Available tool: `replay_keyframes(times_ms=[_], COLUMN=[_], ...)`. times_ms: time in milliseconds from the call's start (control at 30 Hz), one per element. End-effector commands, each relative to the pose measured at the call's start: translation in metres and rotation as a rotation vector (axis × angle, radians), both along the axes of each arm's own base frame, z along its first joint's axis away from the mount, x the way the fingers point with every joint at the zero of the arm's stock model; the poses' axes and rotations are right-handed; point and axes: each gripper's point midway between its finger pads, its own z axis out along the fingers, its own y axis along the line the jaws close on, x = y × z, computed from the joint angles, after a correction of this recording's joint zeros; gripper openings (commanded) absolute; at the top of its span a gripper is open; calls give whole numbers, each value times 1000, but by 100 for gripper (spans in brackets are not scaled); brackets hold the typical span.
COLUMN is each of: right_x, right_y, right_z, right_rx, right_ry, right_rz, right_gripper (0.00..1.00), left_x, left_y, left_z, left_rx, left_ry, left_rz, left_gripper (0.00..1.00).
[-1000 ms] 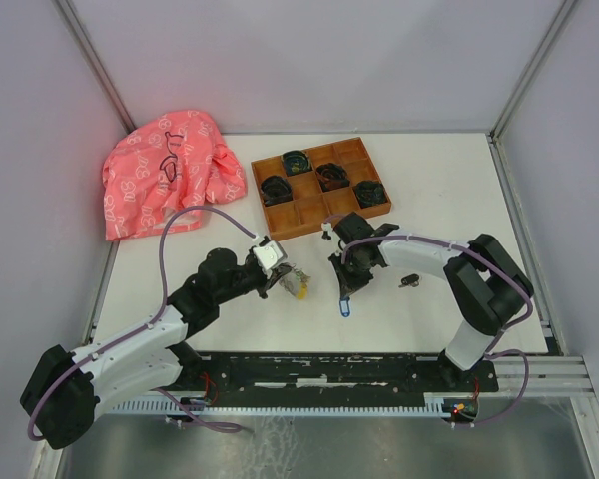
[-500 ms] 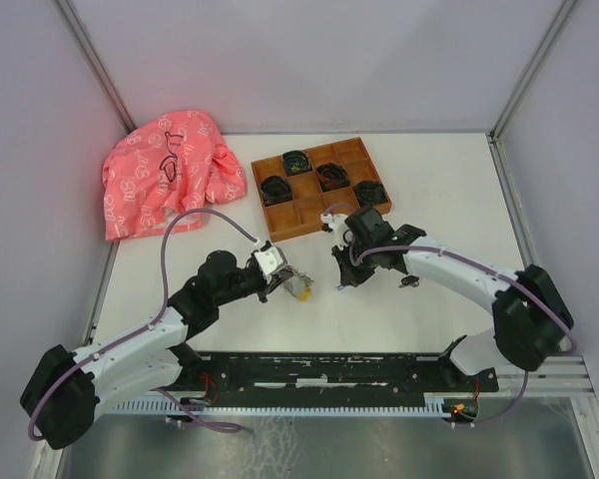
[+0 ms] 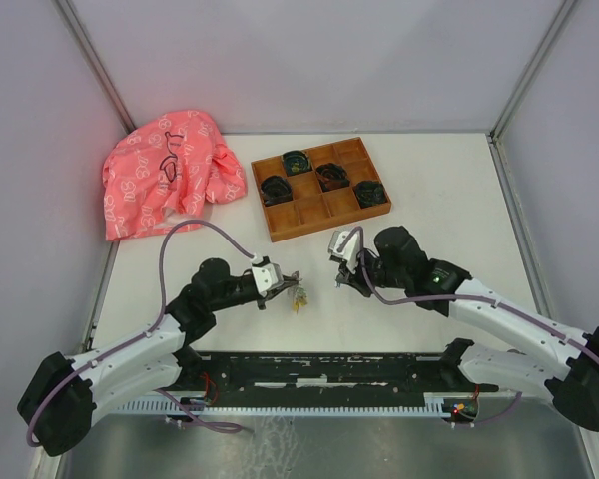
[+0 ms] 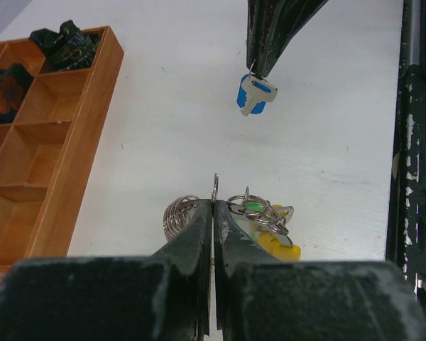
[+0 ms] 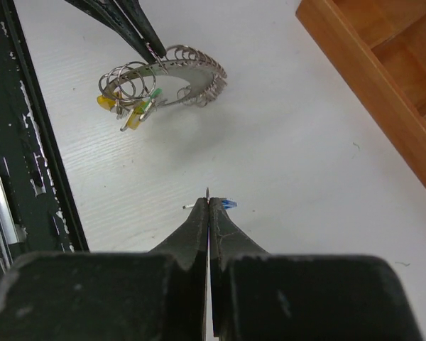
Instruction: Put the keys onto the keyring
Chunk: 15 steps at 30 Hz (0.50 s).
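Top external view: we see one white table (image 3: 449, 190) enclosed by pale grey walls (image 3: 309, 60) with aluminium corner posts (image 3: 531, 62). Nearest the front edge, the left fingers (image 4: 197, 238) are clenched on the one keyring (image 5: 206, 89), which carries one green tag (image 4: 253, 207) and one yellow tag (image 4: 280, 247). The right fingers (image 5: 195, 238) are clenched on one blue key (image 4: 254, 96), near the ring but apart from it. Farther back stand one wooden tray (image 3: 280, 225) holding four dark bundles (image 3: 298, 160), and one pink cloth (image 3: 165, 180).

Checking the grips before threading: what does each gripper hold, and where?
Left gripper: keyring, by its edge. Right gripper: blue key, by its top end.
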Motion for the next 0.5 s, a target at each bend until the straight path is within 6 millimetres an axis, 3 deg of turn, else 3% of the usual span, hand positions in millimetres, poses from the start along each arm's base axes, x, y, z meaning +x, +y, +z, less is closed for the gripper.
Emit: replay_keyframes(times_ms=[0, 167, 467], right_x=[-4, -17, -17], right_y=[21, 35, 45], right_z=[32, 36, 40], right_rx=[136, 221, 224], right_ry=[-176, -240, -360], right_rz=[160, 271, 332], right_gripper=[1, 1, 1], left_x=[-4, -12, -20], left_y=[-10, -13, -13], left_z=[37, 39, 30], left_rx=[-84, -82, -54], left_ry=[-171, -220, -290], left_rz=[-93, -155, -220], left_gripper=[3, 3, 3])
